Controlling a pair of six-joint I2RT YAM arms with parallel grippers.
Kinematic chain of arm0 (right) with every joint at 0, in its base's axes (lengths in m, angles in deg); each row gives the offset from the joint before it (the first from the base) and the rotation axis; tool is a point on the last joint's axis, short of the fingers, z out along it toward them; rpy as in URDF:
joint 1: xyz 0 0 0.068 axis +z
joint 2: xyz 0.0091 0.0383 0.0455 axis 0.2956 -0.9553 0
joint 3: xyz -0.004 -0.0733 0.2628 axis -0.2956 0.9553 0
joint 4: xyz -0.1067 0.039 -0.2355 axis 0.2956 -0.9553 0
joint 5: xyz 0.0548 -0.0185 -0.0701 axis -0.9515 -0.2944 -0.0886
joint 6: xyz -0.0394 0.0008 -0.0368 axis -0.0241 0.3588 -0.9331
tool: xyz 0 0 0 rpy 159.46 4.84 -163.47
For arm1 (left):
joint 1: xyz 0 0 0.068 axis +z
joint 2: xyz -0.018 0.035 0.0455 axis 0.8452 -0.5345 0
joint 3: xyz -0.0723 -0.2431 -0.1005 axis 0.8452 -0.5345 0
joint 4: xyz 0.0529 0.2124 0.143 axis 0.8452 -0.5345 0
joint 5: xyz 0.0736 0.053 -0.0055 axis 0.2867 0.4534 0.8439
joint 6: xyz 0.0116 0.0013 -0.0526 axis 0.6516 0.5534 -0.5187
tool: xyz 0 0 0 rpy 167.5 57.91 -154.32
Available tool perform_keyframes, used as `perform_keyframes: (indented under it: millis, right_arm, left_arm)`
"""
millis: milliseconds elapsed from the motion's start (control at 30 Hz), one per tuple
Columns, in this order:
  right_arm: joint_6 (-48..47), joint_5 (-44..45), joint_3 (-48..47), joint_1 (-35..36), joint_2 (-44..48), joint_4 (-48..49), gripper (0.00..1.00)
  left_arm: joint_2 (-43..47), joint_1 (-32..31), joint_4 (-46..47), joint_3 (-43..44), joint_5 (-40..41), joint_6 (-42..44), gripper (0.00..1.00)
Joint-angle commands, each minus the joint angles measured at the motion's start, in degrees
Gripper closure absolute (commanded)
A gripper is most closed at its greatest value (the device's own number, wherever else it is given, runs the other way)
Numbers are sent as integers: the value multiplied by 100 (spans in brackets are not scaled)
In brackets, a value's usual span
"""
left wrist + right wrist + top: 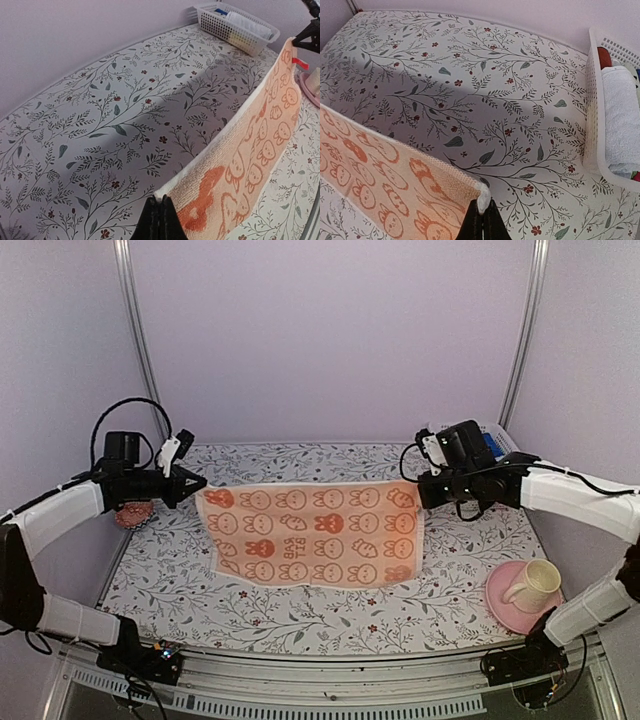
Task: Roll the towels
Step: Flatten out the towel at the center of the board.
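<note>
Holding the orange towel (312, 533) stretched by its two far corners, with your left hand (199, 484) and right hand (421, 492) each pinching one corner tight, you should lower both at the same pace so it settles flat and unwrinkled on the surface (300, 615) before rolling.

Towel (310, 535) across middle; cup (535, 583), basket (220, 27) right.

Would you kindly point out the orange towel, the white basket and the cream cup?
orange towel (312, 535), top external view, middle of the cloth.
white basket (221, 25), left wrist view, its mesh side wall.
cream cup (535, 587), top external view, its outer side.
</note>
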Motion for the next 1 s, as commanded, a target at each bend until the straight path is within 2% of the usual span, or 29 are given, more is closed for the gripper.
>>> perform_keyframes:
  millis: [0,167,300,433,567,733,833,900,967]
  right_arm:
    - [-22,956,-868,-86,-1100,59,98]
    - [-546,952,-1788,-270,-2155,406,98]
    - [-780,749,-2048,-286,-2168,455,98]
    - [-1027,106,-1540,-284,-1349,538,98]
    - [-1058,-413,-663,-242,-246,561,98]
    - [-950,-823,177,118,1331,421,98]
    - [-623,-1053,445,278,2186,400,98]
    - [-417,-1140,540,296,2545,400,98]
    - [-247,-952,527,298,2531,371,98]
  left_arm:
    - [-481,54,1345,-228,-105,-69,100]
    - [-1310,38,2068,-50,58,-53,100]
    - [-1571,62,2176,174,19,109,100]
    - [-929,63,2248,-134,-139,362,100]
    - [303,83,2306,-743,-212,643,100]
    - [1832,130,1467,-1111,-770,911,100]
    - [2067,218,422,-703,-1270,913,100]
    - [2215,221,329,-694,-1498,774,100]
    - [2165,230,320,-637,-1557,614,100]
